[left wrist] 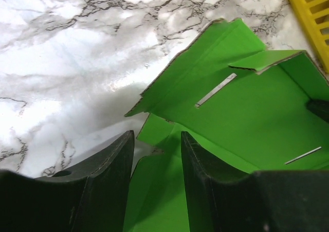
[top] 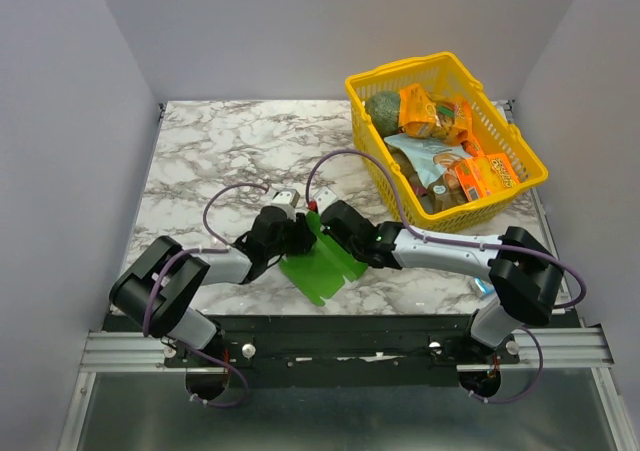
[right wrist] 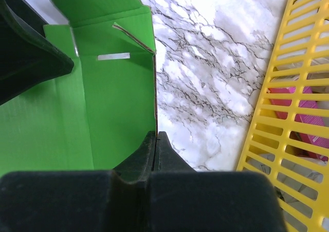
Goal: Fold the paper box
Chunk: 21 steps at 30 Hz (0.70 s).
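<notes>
While I watch the wrist feeds, the right gripper [right wrist: 155,136] is clenched on the paper box [right wrist: 113,103]. Its two fingers meet, and the edge of one upright wall of the bright green card is pinched between their tips. The rest of the card spreads to the left of those jaws, partly folded. A panel with a narrow slit [right wrist: 113,56] lies beyond them.

The left gripper [left wrist: 157,137] is released, its fingers parted. A low flap of the card lies in the gap between them, and I can't see either finger pressing it. Ahead of those jaws a creased panel rises off the marble table [left wrist: 61,62].

From above, the two grippers face each other across the card, both right at it. The yellow plastic basket [top: 530,181] sits beyond the right jaws, apart from the card.
</notes>
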Available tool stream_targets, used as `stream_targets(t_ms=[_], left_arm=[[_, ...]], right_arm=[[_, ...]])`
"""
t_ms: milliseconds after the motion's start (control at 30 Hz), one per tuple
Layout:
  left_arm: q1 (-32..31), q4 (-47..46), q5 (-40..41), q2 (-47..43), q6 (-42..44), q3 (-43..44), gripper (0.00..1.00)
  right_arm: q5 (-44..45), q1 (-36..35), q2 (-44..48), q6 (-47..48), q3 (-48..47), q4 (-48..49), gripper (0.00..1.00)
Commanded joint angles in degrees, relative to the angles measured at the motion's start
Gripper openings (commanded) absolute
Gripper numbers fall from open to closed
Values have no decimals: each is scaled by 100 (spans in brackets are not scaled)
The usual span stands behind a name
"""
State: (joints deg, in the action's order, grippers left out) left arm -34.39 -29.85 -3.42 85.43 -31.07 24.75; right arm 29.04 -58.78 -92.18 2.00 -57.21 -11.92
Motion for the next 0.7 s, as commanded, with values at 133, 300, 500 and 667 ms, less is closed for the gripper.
stream_targets(t_ms=[133, 300, 500, 667], left_arm=[[-603, -241, 666, 27, 189, 135, 45], [-946, -197, 1054, 62, 285, 205, 42], [-1140, -206, 1361, 220, 295, 302, 40], [-1149, -267, 1590, 422, 277, 372, 32]], right_arm=[[-12, -37, -133, -7, -247, -47, 1], [-3, -37, -160, -42, -264, -38, 1], [-3, -37, -160, -59, -291, -47, 1], [-29, -45, -133, -51, -264, -29, 1]])
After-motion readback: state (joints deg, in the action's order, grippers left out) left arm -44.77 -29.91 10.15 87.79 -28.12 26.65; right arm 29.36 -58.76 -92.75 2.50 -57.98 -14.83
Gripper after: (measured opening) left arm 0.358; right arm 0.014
